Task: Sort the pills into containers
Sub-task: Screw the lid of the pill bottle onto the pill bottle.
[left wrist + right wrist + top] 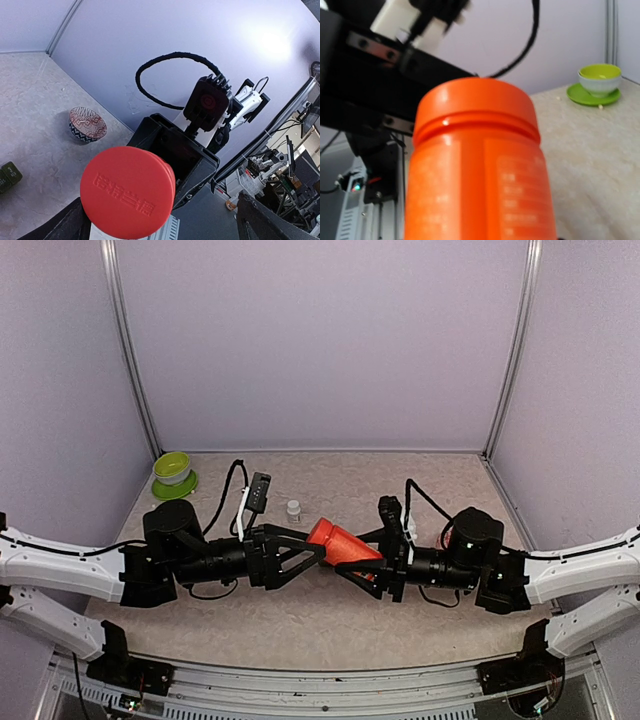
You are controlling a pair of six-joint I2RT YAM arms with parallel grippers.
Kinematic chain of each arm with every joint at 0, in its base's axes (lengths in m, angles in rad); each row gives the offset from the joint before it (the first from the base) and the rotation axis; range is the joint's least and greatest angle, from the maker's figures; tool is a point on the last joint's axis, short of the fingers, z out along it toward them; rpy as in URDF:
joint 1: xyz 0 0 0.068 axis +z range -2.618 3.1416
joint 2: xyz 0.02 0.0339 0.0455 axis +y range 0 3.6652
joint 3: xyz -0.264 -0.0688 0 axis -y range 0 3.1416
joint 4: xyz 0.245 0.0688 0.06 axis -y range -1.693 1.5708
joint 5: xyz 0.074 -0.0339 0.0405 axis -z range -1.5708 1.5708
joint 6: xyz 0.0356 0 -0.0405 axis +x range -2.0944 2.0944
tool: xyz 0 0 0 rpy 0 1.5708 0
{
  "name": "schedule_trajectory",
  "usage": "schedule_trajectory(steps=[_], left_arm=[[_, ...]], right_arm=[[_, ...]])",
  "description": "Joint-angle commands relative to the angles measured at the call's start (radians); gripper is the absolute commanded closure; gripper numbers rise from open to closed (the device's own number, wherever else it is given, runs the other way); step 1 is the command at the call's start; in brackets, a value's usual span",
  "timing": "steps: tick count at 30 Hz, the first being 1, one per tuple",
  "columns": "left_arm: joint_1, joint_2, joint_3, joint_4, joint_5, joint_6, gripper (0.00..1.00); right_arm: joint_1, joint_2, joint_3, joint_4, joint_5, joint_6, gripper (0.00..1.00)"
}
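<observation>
Evidently you were at the opening step: the orange-red plastic pill bottle [345, 545] hung in the air between the two arms, above the middle of the mottled beige table [330, 625], lying roughly level. Your right pincer [374, 562] was clamped on its body. Its round red cap [127, 192], on the bottle, faced your left pincer [312, 558], whose jaws stood wide apart on either side of the cap without touching it. No pills showed; I judged them to be inside. The row of small dark green square containers [260, 489] lay on the table near its middle, apart from the bottle. Next, you would have needed to close the left jaws squarely on the cap, then twist while the right held firm.
</observation>
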Motion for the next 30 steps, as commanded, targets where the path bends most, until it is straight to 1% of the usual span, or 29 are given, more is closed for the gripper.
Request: schedule_trajectory(steps=[1,9,24,30], left_arm=[[-0.005,0.014,0.035,0.009,-0.022,0.001,0.01],[-0.007,0.039,0.039,0.033,-0.001,-0.01,0.01],[-0.008,0.039,0.045,0.051,0.019,-0.01,0.01],[-0.008,0.003,0.032,0.046,-0.011,0.003,0.01]], right_arm=[[0.007,0.018,0.034,-0.001,0.043,-0.007,0.75],[0.01,0.085,0.046,0.013,0.019,-0.011,0.75],[0.054,0.197,0.069,0.05,0.0,-0.006,0.75],[0.059,0.203,0.068,0.069,-0.023,-0.003,0.76]])
